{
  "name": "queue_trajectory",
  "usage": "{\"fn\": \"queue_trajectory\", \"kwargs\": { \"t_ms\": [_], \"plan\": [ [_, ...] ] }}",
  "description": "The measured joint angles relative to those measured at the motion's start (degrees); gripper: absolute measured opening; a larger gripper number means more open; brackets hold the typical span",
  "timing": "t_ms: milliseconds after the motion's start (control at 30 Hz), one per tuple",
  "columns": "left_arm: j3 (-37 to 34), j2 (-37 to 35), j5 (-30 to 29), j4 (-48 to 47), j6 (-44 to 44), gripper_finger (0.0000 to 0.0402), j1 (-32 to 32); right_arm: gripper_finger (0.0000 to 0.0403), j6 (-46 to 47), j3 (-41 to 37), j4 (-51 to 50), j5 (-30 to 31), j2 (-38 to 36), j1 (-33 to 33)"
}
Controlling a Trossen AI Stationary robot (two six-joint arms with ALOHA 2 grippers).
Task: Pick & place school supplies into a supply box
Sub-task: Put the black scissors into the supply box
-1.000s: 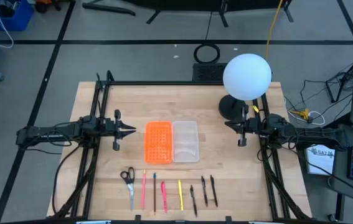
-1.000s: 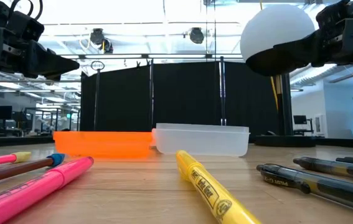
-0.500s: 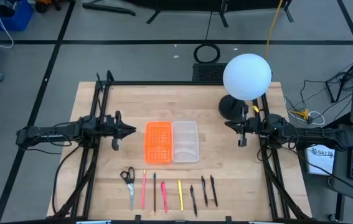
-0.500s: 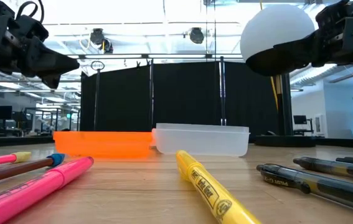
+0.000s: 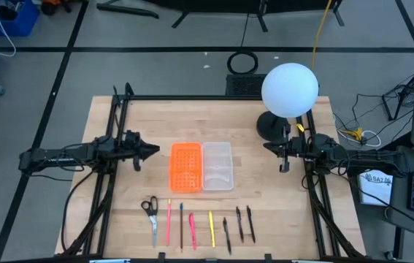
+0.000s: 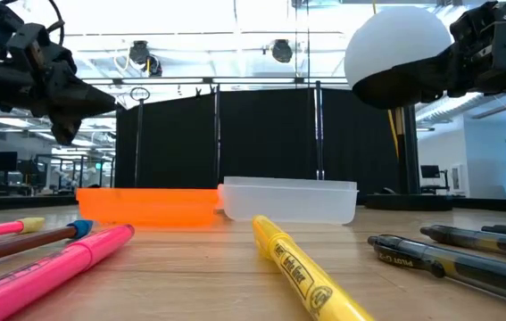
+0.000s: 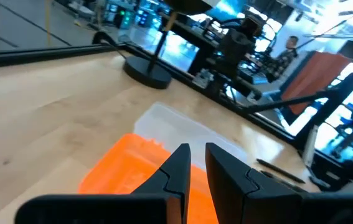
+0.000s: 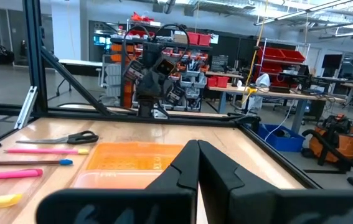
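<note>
On my counter I count one pair of scissors [image 5: 150, 212] and seven pens and pencils in a row: two pink, one brown, one yellow, three black. One clear supply box [image 5: 217, 166] and one orange perforated tray [image 5: 185, 166] sit beyond.

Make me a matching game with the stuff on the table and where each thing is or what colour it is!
Things:
1. scissors
2. supply box
3. orange perforated piece
4. yellow highlighter

Clues:
A. clear plastic, with nothing inside it
B. first in the row of supplies, nearest the left arm's side
C. lies right beside the clear tray, on the left arm's side of it
D. in the middle of the row, the only yellow one

Pairs: 1-B, 2-A, 3-C, 4-D
</note>
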Motion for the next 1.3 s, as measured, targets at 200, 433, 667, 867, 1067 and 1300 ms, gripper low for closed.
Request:
{"fn": "queue_trajectory", "kwargs": {
  "t_ms": [200,433,667,867,1067,1300],
  "plan": [
    [0.0,0.0,-3.0,-0.1,-2.9,0.0056,0.0,0.0000,-0.3,0.0,0.4,0.0,0.0,0.0],
    [3.4,0.0,0.7,0.6,-6.2,0.0056,-1.2,0.0000,-5.9,0.0,1.0,2.8,0.0,-0.1],
    [23.3,12.8,-18.3,-24.9,-11.7,0.0023,-11.8,0.0000,-5.0,0.0,0.9,7.5,0.1,-0.1],
    [44.1,34.4,-22.8,-47.2,-27.7,0.0006,-19.3,0.0000,-5.6,0.0,1.0,7.7,0.1,-0.1],
    [61.7,54.4,-16.8,-70.4,-49.9,0.0005,-26.9,0.0000,-5.8,0.0,1.0,7.7,0.1,-0.1],
    [67.1,68.9,-3.1,-81.7,-78.8,0.0005,-34.8,0.0000,-0.9,0.0,0.6,7.5,0.1,-0.1]
  ]
}}
